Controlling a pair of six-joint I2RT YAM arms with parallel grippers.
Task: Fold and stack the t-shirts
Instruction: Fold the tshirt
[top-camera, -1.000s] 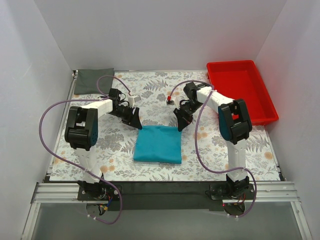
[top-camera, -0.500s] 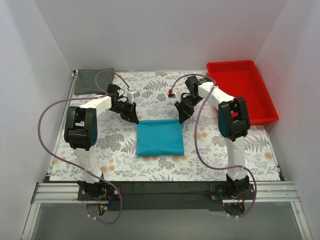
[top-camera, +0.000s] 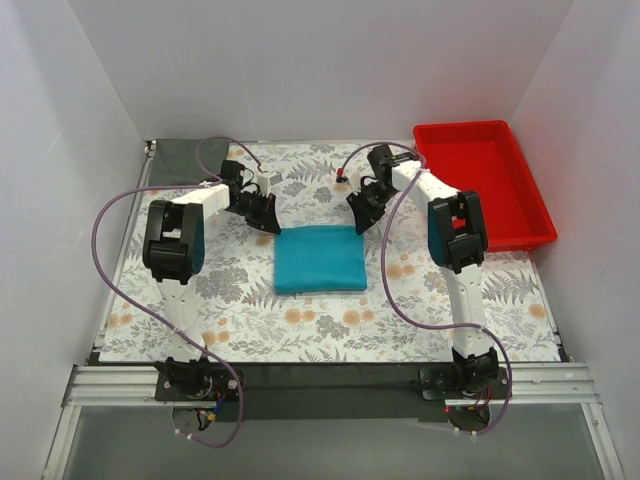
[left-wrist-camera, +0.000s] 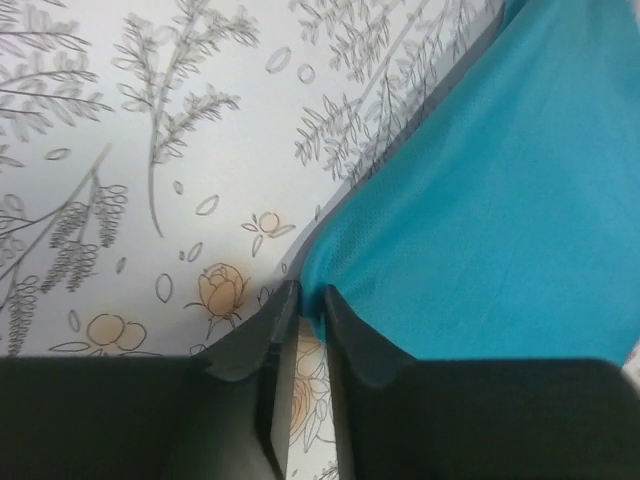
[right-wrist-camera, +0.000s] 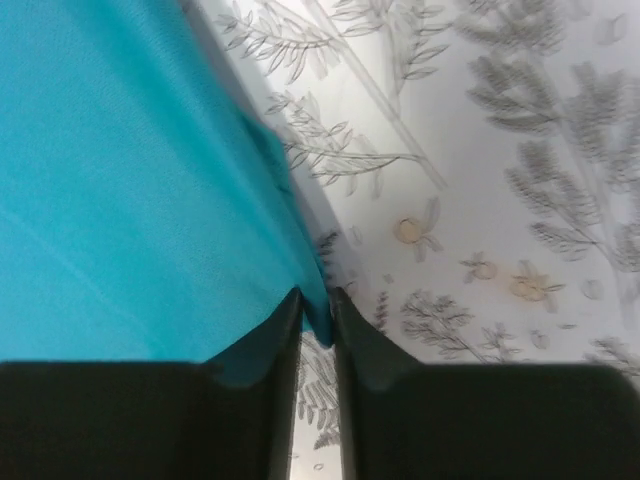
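Observation:
The teal t-shirt (top-camera: 320, 259) lies folded as a flat rectangle on the middle of the floral cloth. My left gripper (top-camera: 271, 226) is at its far left corner, shut on the cloth's edge; the left wrist view shows the teal fabric (left-wrist-camera: 500, 220) pinched between the fingers (left-wrist-camera: 262, 335). My right gripper (top-camera: 358, 224) is at the far right corner, shut on the teal edge (right-wrist-camera: 120, 200) in the same way. The dark grey t-shirt (top-camera: 183, 160) lies flat at the back left corner, partly behind the left arm's cable.
A red plastic tray (top-camera: 482, 185) stands at the back right. The floral table cloth (top-camera: 330, 320) covers the table. Purple cables loop from both arms. White walls close in the back and sides.
Both grippers have moved away from me toward the back of the table, pulling the teal shirt with them. The shirt now lies farther back and looks shorter front to back.

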